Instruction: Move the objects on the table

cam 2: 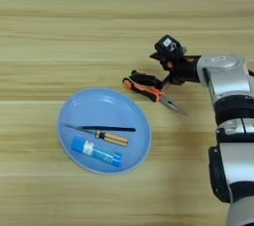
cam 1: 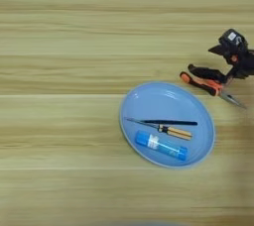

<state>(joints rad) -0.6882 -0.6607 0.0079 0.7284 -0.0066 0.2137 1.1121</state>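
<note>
The orange-handled pliers (cam 2: 148,85) lie flat on the table (cam 2: 74,31), just off the far right rim of the blue oval plate (cam 2: 69,113). Their metal nose points toward the lower right. My right gripper (cam 2: 159,70) hovers at the far side of the pliers and is open. Its upper finger stands well above the pliers, and its lower finger reaches left over their far handle. Inside the plate lie the thin tan-handled screwdriver (cam 2: 101,132) and the blue tube with a white label (cam 2: 95,151). The left eye view shows the pliers (cam 1: 204,82) and the gripper (cam 1: 221,65) at its right edge.
My silver forearm (cam 2: 223,79) comes in from the right edge and runs down the right side of the right eye view. Bare wood stretches left of and beyond the plate.
</note>
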